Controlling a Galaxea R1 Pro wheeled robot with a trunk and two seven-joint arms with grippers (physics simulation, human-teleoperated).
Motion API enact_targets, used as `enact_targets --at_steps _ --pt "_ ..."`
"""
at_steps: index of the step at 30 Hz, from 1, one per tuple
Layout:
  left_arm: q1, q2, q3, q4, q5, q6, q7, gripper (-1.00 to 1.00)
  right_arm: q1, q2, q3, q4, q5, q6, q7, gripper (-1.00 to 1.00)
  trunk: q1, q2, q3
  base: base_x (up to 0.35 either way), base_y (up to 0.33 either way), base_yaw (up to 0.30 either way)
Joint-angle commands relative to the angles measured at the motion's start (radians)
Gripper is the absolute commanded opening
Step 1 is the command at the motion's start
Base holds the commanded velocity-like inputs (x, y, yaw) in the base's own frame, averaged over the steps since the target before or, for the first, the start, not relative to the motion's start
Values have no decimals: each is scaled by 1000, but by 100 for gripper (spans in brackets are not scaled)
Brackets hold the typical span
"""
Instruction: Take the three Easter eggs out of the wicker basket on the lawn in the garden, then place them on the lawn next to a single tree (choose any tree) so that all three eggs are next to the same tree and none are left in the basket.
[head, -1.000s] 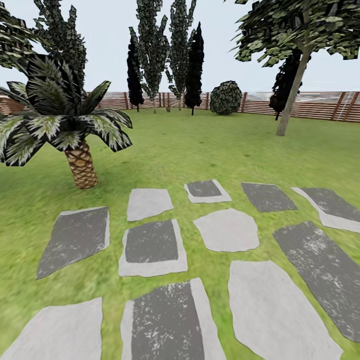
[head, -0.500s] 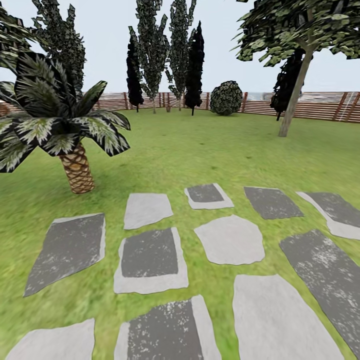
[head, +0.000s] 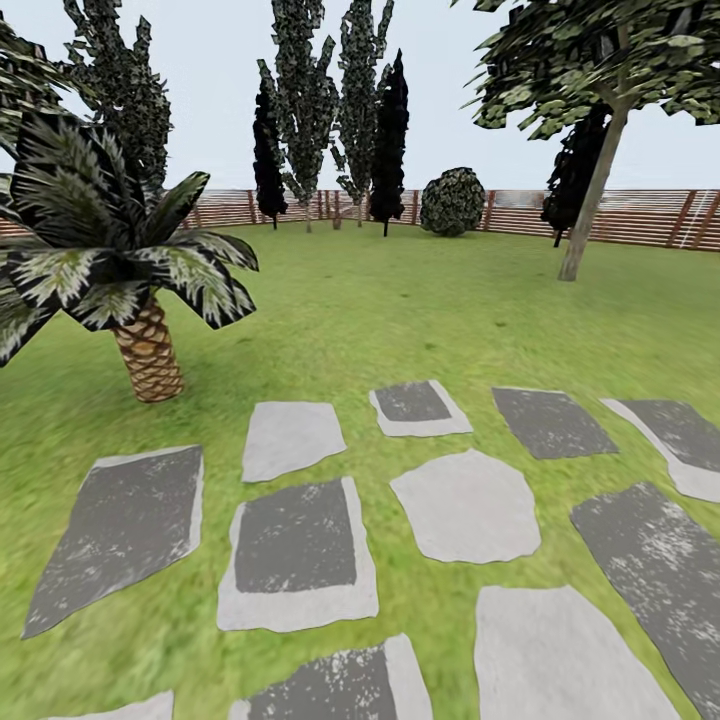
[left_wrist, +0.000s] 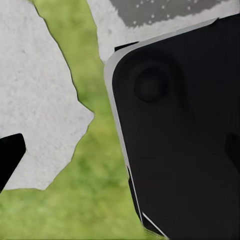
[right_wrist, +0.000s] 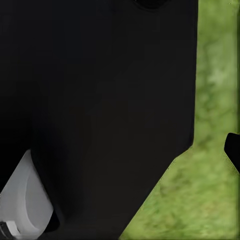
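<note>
Grass and paving are lying ahead of you; the wicker basket and the Easter eggs are somewhere I cannot place from here, so I cannot tell you which way they are lying from either claw, nor which arm is nearer. What you are facing is the lawn (head: 400, 300), crossed by flat stepping stones (head: 465, 505). A palm (head: 145, 350) is standing near on your left. The grey-trunked tree (head: 590, 200) is rising well apart on your right, close to the wooden fence (head: 640, 215), with a round bush (head: 452, 201) further along it.

Both wrist views are looking down past dark body panels at grass and stone. A black tip (left_wrist: 10, 155) is showing at one edge, but I cannot tell whether either claw is wide or narrow.

Compared with a second ago, the stones and palm are sitting lower in the head view, so your camera is travelling forward, not the things.
</note>
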Motion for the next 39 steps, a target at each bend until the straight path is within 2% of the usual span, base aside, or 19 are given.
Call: enact_targets --at_steps 1,3,19,39 --pt "0 0 -5 0 -2 -3 1 100 0 0 -7 2 -4 -7 0 100 -3 7 3 343 0 0" --pt "0 0 -5 0 -2 -3 2 100 0 0 -7 1 -4 -7 0 100 -11 21 9 343 0 0" --pt "0 0 -5 0 -1 -4 2 100 0 0 -7 1 -4 -7 0 100 -11 21 9 343 0 0" --pt "0 0 -5 0 -1 -3 2 100 0 0 -7 2 -4 -7 0 100 -88 161 72 343 0 0"
